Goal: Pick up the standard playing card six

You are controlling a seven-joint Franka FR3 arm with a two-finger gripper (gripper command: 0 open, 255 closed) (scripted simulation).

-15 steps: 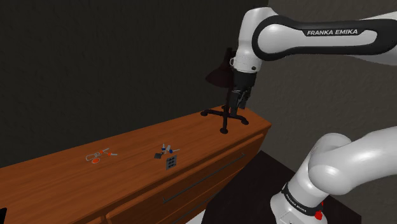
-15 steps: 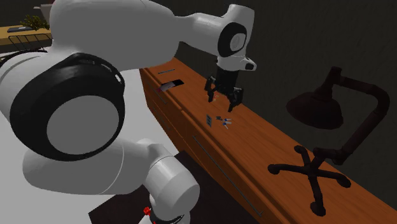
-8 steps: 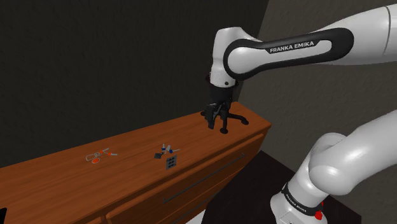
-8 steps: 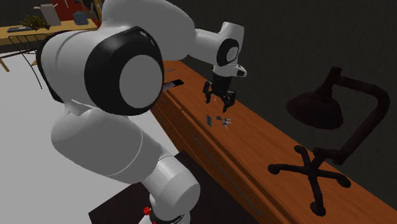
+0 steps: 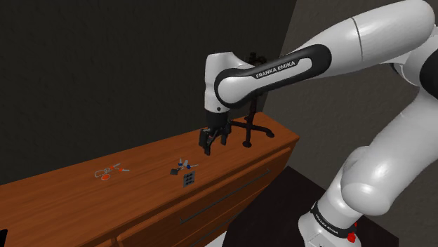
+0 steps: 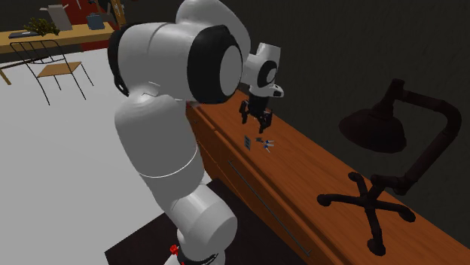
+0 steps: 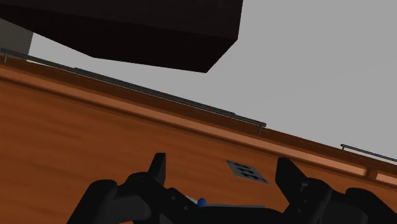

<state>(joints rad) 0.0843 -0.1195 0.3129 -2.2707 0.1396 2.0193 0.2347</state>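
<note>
The playing card [image 5: 189, 179] is a small dark rectangle with pips, lying flat near the front edge of the wooden top [image 5: 70, 203]. It also appears as the card [image 6: 248, 141] and as the card [image 7: 247, 170], flat on the wood between and just beyond the fingertips. My black gripper [image 5: 210, 140] hangs open above the surface, up and to the shoulder view's right of the card, holding nothing. The gripper [image 6: 256, 119] sits a little beyond the card in the second exterior view. In the wrist view the gripper [image 7: 222, 173] has its fingers wide apart.
A small cluster of blue and grey bits [image 5: 184, 165] lies right beside the card. A small red and grey item [image 5: 107, 172] lies further along to the shoulder view's left. A black desk lamp [image 6: 399, 150] with a star base [image 5: 247, 130] stands at the sideboard's end.
The arm has swung from above the lamp base toward the shoulder view's left and come lower, closer to the card. The fingers stayed open.
</note>
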